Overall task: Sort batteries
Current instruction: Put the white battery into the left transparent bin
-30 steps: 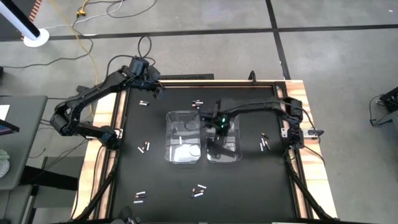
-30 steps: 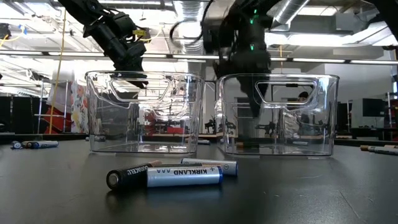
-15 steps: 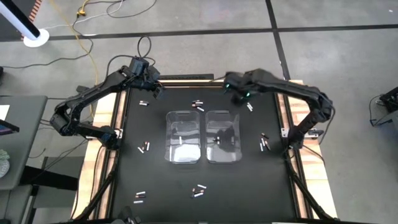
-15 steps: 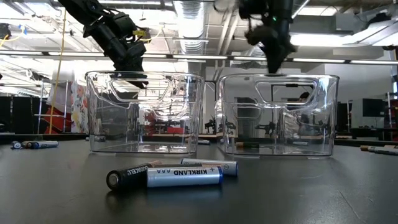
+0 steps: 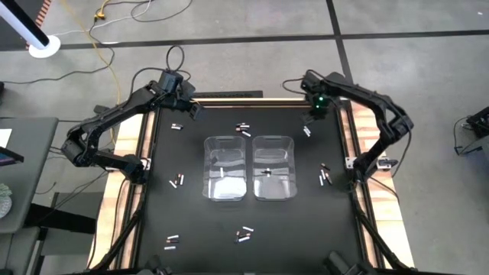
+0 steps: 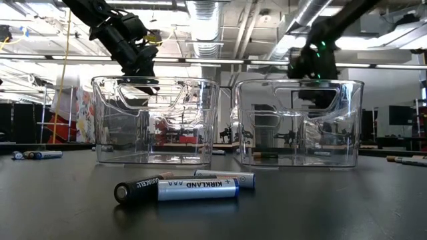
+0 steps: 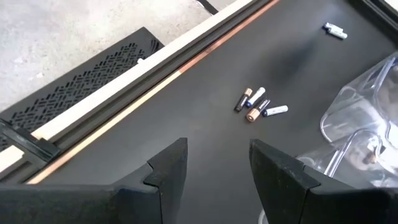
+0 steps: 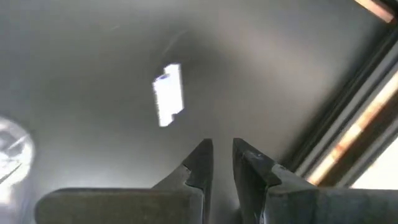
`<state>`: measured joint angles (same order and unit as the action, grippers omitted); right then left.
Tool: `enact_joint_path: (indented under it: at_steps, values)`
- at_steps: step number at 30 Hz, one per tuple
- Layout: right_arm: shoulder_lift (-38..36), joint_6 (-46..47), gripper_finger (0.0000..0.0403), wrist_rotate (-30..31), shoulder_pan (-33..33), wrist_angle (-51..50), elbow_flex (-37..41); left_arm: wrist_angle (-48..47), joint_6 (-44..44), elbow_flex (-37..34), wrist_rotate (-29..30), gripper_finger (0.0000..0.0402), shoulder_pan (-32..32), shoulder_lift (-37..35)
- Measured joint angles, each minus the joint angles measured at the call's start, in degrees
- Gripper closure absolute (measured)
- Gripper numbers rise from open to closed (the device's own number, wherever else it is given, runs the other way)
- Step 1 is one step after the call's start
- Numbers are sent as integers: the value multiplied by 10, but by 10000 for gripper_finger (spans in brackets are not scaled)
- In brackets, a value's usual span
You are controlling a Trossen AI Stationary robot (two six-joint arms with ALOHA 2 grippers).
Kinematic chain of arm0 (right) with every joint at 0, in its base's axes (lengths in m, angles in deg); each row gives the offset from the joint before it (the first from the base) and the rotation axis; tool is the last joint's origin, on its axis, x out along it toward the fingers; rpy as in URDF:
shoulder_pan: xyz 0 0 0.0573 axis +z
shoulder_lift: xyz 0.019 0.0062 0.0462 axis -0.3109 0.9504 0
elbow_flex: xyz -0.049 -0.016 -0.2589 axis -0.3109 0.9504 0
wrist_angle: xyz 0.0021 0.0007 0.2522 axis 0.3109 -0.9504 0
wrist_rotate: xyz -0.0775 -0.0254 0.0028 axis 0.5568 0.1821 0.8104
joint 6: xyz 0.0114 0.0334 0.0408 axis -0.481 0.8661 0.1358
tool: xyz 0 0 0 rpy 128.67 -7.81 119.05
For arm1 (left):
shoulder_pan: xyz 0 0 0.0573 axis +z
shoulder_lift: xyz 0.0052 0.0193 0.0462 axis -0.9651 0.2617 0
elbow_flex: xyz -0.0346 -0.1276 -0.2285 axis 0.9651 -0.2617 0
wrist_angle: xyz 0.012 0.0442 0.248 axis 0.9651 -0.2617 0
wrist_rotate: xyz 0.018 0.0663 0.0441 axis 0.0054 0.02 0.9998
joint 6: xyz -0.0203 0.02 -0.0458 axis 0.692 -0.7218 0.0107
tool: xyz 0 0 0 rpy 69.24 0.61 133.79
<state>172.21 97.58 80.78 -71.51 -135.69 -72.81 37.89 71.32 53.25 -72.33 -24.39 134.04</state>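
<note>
Right claw (image 8: 221,163): fingers a narrow gap apart, nothing between them, hovering over the counter (image 5: 191,221) at its far right corner. Two pale batteries lie side by side on the surface just ahead of the fingertips; in the overhead view they show just beside the claw (image 5: 318,109).

Left claw (image 7: 214,165): fingers well apart, empty, waiting above the far left of the counter, with a small cluster of batteries (image 7: 256,104) ahead of it.

Risks, as judged:
- With so narrow a gap, a descent could push a battery away rather than straddle it.
- A round cell could roll toward the counter's raised edge (image 8: 348,134).

Not determinable:
- The batteries' type; they are blurred.
- Contents of the two clear bins (image 5: 225,168) beyond one or two cells each.
- Further batteries lie scattered, unsorted.
</note>
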Motion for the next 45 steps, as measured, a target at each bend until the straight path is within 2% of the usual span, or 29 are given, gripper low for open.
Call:
enact_joint_path:
  at_steps: [4, 9, 18, 21, 30, 45]
  values:
    - [0, -12, 326, 0, -34, 36, 24, 0, 21, 0, 0, 233, 0, 0]
    - [0, -27, 310, -1, -44, 80, 26, 0, 26, 0, 0, 233, 0, 0]
    - [17, -37, 213, -2, -31, 115, 27, 0, 25, 0, 0, 233, 0, 0]
    - [40, -44, 194, -1, -19, 121, 26, 0, 26, 0, 0, 233, 0, 0]
    - [106, -82, 211, -1, 27, 128, 27, 0, 27, 0, 0, 233, 0, 0]
    - [109, -82, 244, 0, 30, 135, 30, -2, 38, 0, 0, 233, 0, 0]
